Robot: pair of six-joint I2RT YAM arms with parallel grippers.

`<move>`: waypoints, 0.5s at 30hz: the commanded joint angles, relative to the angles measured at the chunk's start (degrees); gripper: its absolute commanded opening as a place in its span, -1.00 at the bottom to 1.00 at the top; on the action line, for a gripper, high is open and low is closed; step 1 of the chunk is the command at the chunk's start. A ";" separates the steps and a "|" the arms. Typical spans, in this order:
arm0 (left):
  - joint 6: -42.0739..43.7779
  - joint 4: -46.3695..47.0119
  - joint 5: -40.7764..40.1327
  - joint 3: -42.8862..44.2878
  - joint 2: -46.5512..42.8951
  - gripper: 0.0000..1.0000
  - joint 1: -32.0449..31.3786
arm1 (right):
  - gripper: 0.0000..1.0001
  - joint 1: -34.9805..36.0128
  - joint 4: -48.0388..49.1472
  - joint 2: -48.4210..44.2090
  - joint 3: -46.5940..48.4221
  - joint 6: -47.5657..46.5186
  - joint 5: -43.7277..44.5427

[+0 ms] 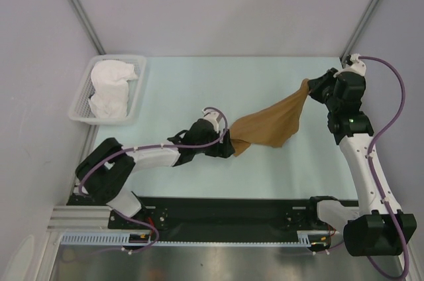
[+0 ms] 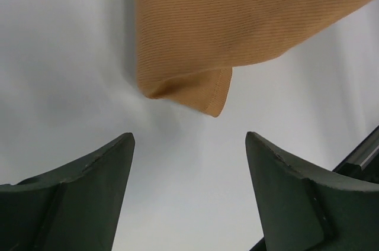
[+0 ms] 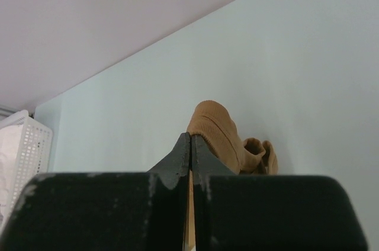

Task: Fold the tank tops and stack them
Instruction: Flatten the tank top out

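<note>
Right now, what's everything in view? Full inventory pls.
tan tank top: 1, tan-brown, right of table centre, upper end lifted, draping down toward the middle
white garment: 1, white, crumpled inside the basket
basket: 1, white plastic lattice, far-left corner of the table
table: 1, pale green, under everything
left gripper: 1, dark, open, just short of the tan top's lower corner, not touching
right gripper: 1, dark, shut on the tan top's upper end

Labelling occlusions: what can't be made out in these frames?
Top view: white cloth bunched in basket; shape unreadable.
Left wrist: tan top cut by upper edge.
Right wrist: right gripper hides which part of it is pinched.
</note>
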 commanded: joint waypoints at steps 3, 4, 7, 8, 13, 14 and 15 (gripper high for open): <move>1.48 -3.18 -2.86 11.28 9.73 0.54 -1.29 | -1.00 -0.64 3.84 -0.74 0.49 1.89 -2.29; 1.22 -4.15 -5.05 11.99 10.78 0.50 -1.46 | -1.00 -0.55 4.02 -0.74 0.58 1.89 -2.47; 0.86 -7.82 -13.57 14.80 13.43 0.43 -2.17 | -1.00 -0.64 3.50 -0.83 0.93 1.89 -3.17; 0.77 -9.06 -15.60 15.68 15.17 0.29 -2.17 | -1.00 -0.73 3.41 -1.00 1.10 1.80 -3.17; 0.07 -18.30 -26.39 21.13 18.09 -0.16 -2.08 | -1.00 -0.82 2.97 -2.41 1.19 1.45 -2.03; -0.19 -18.57 -27.47 20.87 18.00 -0.26 -1.90 | -1.00 -0.82 2.70 -2.59 1.28 1.37 -1.94; 0.07 -18.40 -27.74 20.79 18.09 -0.34 -1.73 | -1.00 -0.90 2.61 -2.76 1.37 1.28 -2.03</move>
